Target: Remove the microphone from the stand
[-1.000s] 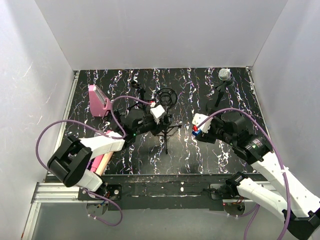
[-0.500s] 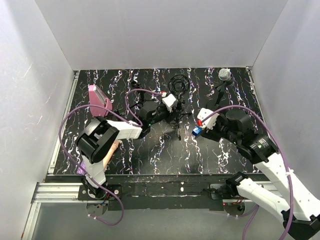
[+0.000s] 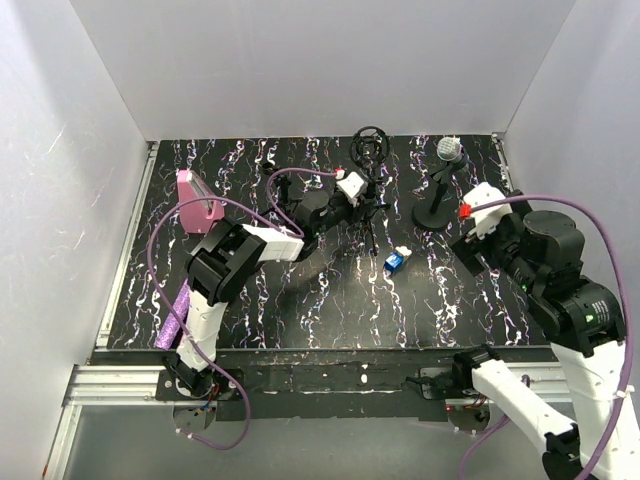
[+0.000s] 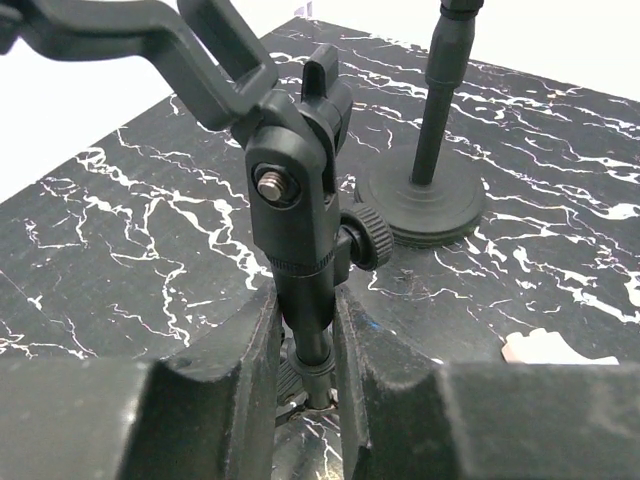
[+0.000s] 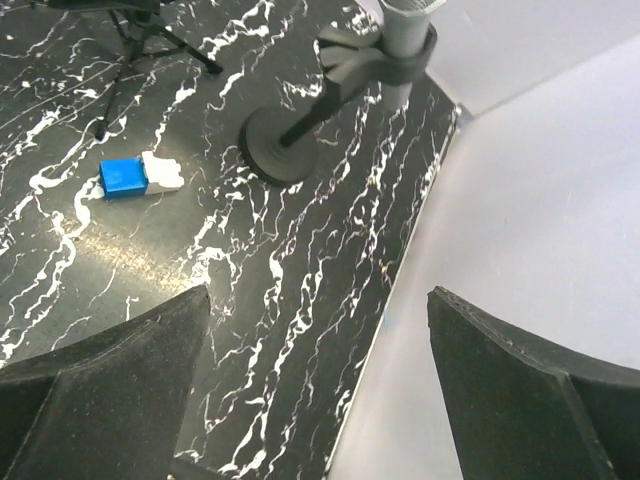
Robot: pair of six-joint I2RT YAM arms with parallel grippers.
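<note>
Microphone (image 3: 449, 149) found clipped atop round-base stand (image 3: 436, 215) at far right of table (image 3: 300, 300)
Saw right fingers (image 5: 100, 390) spread wide and empty, short of it; left fingers (image 4: 200, 400) clamped on pole of tripod mount (image 3: 370, 190) nearby. Judged stand liable to tip if tugged sideways against clip, base unbraced. Noted blue-white block (image 3: 396, 261) and pink case (image 3: 197, 200) off the path, tripod legs crowding left approach

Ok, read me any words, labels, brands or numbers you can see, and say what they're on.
None can be read. The blue and white block, the pink box, the microphone, its stand and the tripod show no words or numbers in any view.
</note>
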